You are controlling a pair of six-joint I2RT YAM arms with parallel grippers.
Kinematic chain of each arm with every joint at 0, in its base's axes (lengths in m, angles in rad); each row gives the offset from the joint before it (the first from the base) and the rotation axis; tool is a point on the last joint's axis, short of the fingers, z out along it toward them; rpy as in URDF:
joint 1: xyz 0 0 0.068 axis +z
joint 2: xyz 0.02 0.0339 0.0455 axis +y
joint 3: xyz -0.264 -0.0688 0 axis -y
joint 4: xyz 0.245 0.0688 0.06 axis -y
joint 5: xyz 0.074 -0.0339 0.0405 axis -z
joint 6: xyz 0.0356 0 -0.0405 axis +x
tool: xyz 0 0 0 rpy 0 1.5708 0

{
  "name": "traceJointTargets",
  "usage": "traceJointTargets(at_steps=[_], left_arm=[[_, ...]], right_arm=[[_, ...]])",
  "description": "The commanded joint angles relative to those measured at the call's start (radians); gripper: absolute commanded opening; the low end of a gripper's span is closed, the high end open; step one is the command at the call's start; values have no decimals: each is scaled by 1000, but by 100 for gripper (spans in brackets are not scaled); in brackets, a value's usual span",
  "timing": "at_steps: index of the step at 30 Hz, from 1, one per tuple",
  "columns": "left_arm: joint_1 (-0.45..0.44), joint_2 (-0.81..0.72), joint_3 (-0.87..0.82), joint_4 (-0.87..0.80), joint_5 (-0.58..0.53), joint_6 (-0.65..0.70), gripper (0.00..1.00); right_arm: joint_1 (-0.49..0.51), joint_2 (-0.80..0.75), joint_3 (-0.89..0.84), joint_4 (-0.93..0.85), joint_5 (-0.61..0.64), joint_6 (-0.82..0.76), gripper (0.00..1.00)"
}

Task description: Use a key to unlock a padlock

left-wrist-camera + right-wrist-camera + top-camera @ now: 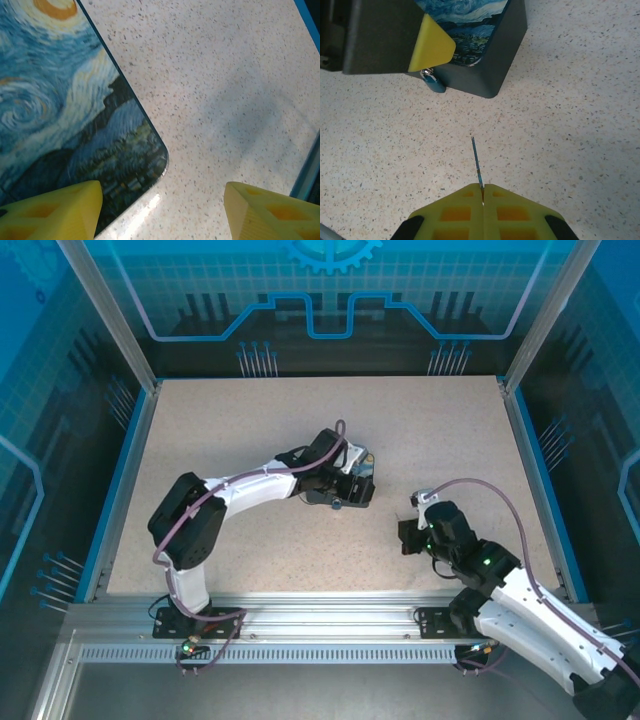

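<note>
The painted tin (55, 100) lies under my left gripper (162, 195), which is open. One yellow finger (75, 205) hangs over the lid's corner and the other (250, 207) over bare table. In the right wrist view the tiny padlock (432, 81) hangs at the tin's (492, 65) dark front wall, partly hidden behind the left gripper's yellow fingertip (432, 47). My right gripper (482, 192) is shut on the thin grey key (477, 160), whose blade sticks out forward toward the padlock with a stretch of table between them. From above, the right gripper (408, 537) sits right of the tin (355, 485).
The speckled tabletop (250, 430) is bordered by blue rails (125, 480) and dark enclosure walls. Open table lies behind, left and right of the tin.
</note>
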Motion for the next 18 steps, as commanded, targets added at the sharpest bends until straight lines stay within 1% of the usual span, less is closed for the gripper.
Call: traceJointTargets(at_steps=[1,6,9,15,18], left_arm=[[-7,-61,-30,33,28,-22,67],[-2,-146,-35,19,-3,9,70],[11,-236,-85,37,-28,9,71],[55,-431,-312,124,-75,-54,74],[84,-507,-425,165,-73,-104,75]], right_arm=[[-10,20,21,52,-31,-2,0],[-10,69,21,106,-71,10,0],[-10,109,21,158,-108,21,0],[-24,221,31,314,-206,46,0],[-88,303,29,449,-324,86,0]])
